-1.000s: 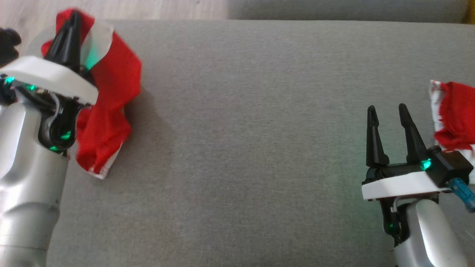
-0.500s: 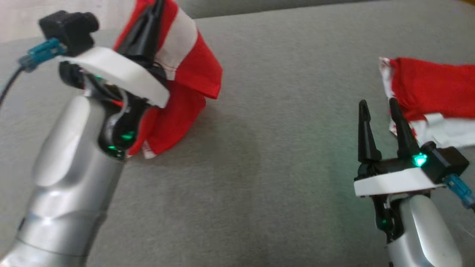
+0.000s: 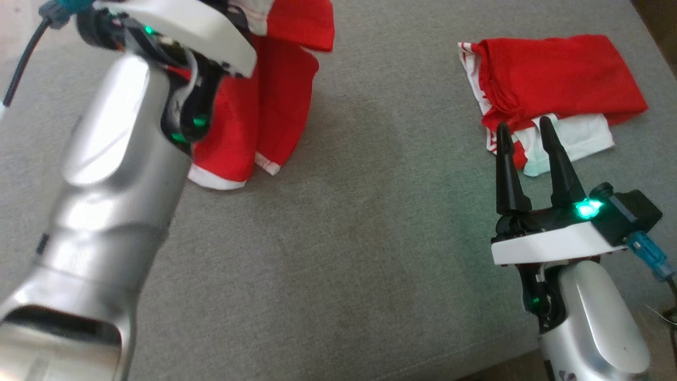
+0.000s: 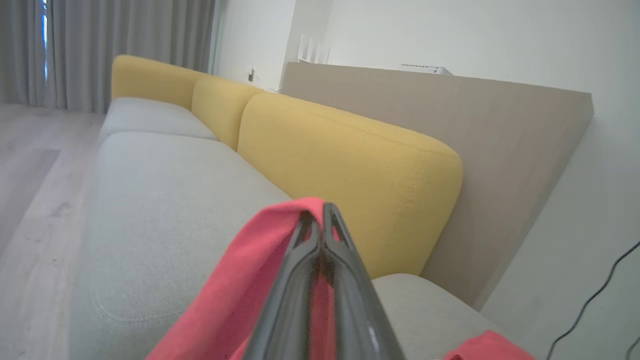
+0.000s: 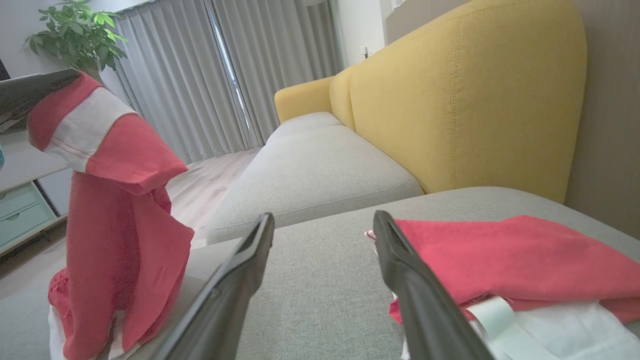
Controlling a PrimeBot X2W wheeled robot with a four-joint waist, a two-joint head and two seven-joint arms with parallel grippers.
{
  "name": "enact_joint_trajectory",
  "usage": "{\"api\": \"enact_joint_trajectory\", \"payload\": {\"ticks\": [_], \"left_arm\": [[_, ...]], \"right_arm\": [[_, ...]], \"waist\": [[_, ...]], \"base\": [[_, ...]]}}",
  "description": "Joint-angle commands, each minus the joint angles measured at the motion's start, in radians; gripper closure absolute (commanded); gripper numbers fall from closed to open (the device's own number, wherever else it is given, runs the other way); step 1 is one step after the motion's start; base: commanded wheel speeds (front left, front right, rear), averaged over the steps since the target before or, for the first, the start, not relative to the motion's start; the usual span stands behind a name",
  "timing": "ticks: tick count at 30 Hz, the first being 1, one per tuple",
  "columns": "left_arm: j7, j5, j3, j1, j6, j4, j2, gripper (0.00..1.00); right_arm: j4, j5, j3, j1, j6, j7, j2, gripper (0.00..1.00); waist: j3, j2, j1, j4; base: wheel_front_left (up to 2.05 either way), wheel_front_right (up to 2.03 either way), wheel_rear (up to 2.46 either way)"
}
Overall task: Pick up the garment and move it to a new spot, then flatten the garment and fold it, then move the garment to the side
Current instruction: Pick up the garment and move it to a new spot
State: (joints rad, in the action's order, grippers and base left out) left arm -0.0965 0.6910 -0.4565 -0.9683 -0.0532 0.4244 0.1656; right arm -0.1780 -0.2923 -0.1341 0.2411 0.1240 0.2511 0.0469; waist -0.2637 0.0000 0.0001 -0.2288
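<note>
Fingers of the left claw (image 4: 316, 215) are pressed together on a top fold of the red-and-white garment (image 3: 275, 100), which hangs upright with its lower hem touching the grey sofa seat (image 3: 370, 238). The right claw (image 3: 523, 132) stands spread and empty, its tips at the near edge of a second red garment (image 3: 560, 74) lying folded on the seat's right side. Behind rise yellow back cushions (image 5: 475, 100).

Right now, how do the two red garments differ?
The left garment hangs bunched from the shut left hand, its lower end on the sofa; the right garment lies folded flat. The left garment is gripped; the right garment lies free by the open right hand. Both are red with white trim.
</note>
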Motion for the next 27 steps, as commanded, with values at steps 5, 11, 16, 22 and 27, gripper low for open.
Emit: {"api": "enact_joint_trajectory", "payload": {"ticks": [5,11,16,22,27], "left_arm": [[0.132,-0.079,0.016,-0.119,-0.012,0.147,0.029,0.00],[0.240,-0.065,0.026,-0.056,-0.039,0.228,0.053,0.00],[0.308,-0.064,0.035,0.067,-0.043,0.209,0.099,0.00],[0.350,-0.063,0.065,0.282,-0.014,0.102,0.127,0.00],[0.357,-0.086,0.106,0.491,0.042,-0.036,0.113,0.00]], "right_arm": [[0.037,-0.009,-0.030,0.038,0.007,0.011,0.003,0.00],[0.032,0.019,-0.008,0.015,0.007,0.011,0.003,0.00],[0.025,0.044,0.015,-0.015,0.007,0.011,0.003,0.00],[0.019,0.073,0.041,-0.061,0.007,0.011,0.003,0.00],[0.016,0.077,0.065,-0.095,0.007,0.011,0.003,0.00]], "waist": [[-0.010,0.0000,-0.0001,-0.007],[0.023,0.0000,-0.0001,0.074],[0.060,0.0000,-0.0001,0.151],[0.103,0.0000,-0.0001,0.238],[0.137,0.0000,-0.0001,0.288]], "base": [[0.00,0.00,0.00],[0.00,0.00,0.00],[0.00,0.00,0.00],[0.00,0.00,0.00],[0.00,0.00,0.00]]}}
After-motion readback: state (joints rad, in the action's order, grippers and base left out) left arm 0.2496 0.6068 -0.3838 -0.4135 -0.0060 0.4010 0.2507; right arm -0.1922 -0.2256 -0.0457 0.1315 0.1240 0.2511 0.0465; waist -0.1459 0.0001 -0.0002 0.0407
